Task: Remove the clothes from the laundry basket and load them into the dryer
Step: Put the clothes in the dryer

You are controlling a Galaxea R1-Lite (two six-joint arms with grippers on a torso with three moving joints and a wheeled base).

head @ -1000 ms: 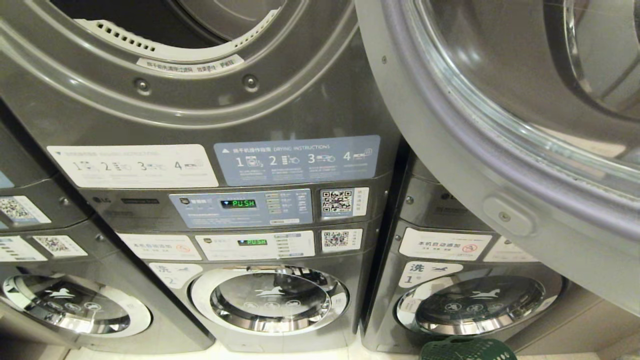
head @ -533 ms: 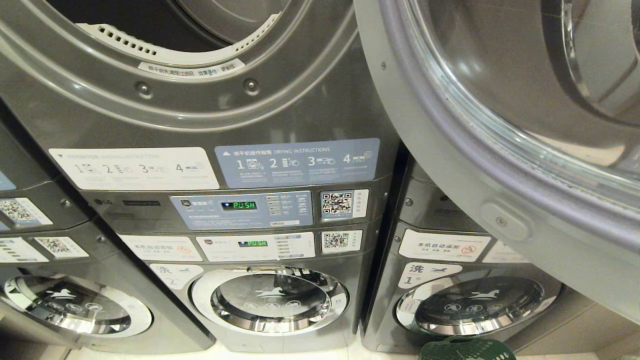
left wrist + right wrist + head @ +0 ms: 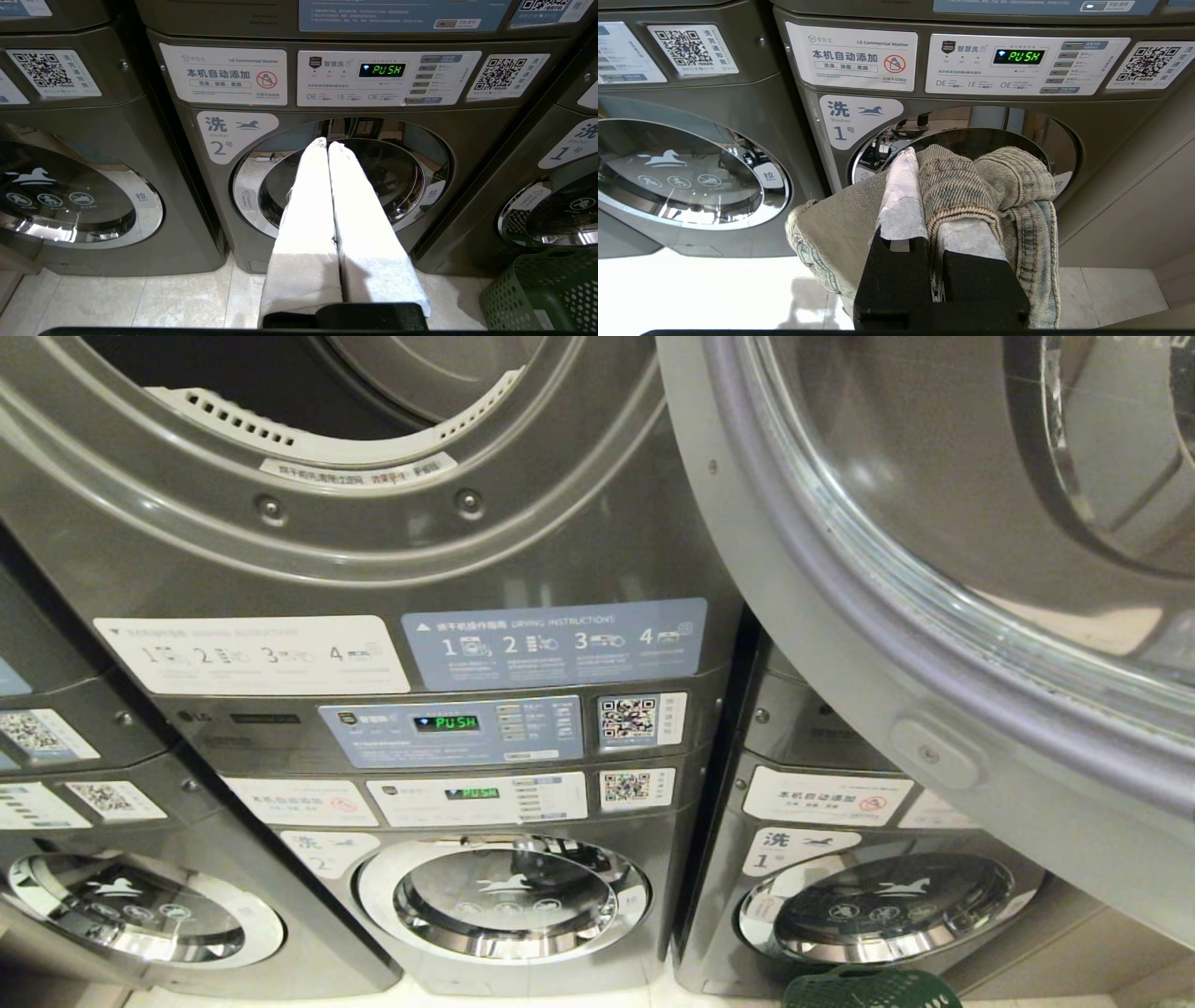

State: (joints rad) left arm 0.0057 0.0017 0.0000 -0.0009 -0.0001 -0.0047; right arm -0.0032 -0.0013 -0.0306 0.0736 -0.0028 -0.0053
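Right gripper (image 3: 920, 161) holding jeans (image 3: 1008, 200) in front of washer number 1 (image 3: 971, 116)

The jaws are closed on a bunch of faded blue jeans, and the cloth hangs down on both sides of the white fingers (image 3: 901, 200). Right behind them is the round glass door (image 3: 971, 140) of the grey washer marked 1. Above the door, a small screen (image 3: 1019, 57) glows green with the word PUSH, and a white sticker (image 3: 852, 57) sits next to it. Another washer (image 3: 691, 163) with a shiny round door stands beside it. The floor (image 3: 691, 294) below is pale tile.
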